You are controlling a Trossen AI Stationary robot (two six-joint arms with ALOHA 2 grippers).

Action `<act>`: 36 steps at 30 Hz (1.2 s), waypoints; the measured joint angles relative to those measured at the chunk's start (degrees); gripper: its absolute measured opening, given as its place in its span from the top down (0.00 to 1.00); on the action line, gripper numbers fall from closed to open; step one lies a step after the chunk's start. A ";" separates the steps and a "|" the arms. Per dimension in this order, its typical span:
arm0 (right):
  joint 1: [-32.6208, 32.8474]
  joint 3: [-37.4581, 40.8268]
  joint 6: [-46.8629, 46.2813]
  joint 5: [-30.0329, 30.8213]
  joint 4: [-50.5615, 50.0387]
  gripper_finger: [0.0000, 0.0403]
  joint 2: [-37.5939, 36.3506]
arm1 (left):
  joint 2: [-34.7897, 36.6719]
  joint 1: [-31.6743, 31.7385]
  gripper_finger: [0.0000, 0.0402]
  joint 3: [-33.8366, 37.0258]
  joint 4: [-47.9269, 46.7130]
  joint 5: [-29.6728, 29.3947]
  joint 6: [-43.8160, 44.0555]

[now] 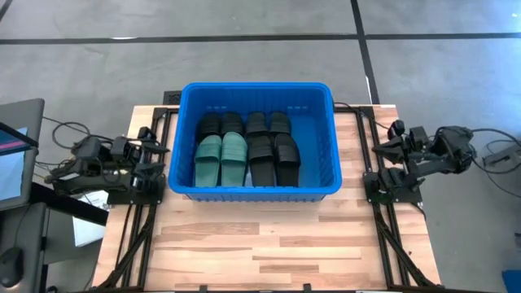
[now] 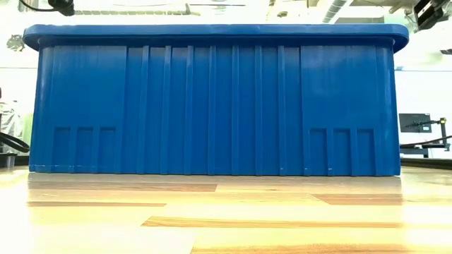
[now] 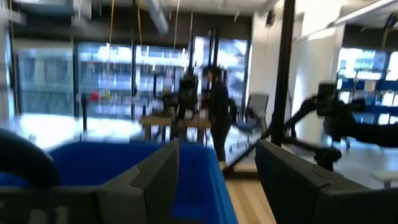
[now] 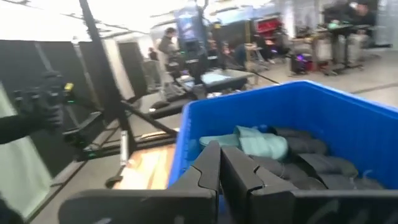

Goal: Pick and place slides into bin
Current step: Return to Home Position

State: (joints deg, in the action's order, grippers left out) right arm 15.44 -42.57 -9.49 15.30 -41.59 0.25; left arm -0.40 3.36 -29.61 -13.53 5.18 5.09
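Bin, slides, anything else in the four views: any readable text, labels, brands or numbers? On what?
No readable text in any view.
bin: plain ribbed walls, with no label or marking in the low or high view.
slides: no brand mark can be made out on the straps.
monitor beside the table's left edge: the screen is lit, but its content is too small to read.

Table (image 1: 269,244): light wooden planks.
Monitor (image 1: 15,159): beside the table's left edge.
Person (image 3: 217,109): standing well beyond the table.

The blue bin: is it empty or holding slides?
Not empty: two green slides and several black slides lie inside the bin.
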 joint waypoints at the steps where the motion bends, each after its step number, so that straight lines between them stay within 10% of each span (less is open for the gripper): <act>1: 0.05 0.00 -0.05 0.45 0.00 1.00 0.00 | -0.01 0.01 0.50 -0.52 -1.91 -0.24 0.61; 13: 0.68 0.00 -0.48 2.93 -0.40 1.00 0.00 | 0.02 0.02 0.50 -1.24 -10.62 -3.98 2.64; 22: 0.51 0.00 -0.58 7.48 -0.01 1.00 0.00 | 0.02 0.00 0.50 -1.48 -9.22 -19.05 0.32; 36: 0.51 0.00 -0.58 7.33 -0.03 1.00 0.00 | 0.02 0.02 0.50 -1.48 -18.62 -19.51 0.28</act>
State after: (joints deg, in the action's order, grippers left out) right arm 15.94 -42.57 -10.07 22.63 -41.63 0.25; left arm -0.38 3.38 -31.09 -32.15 -14.33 5.37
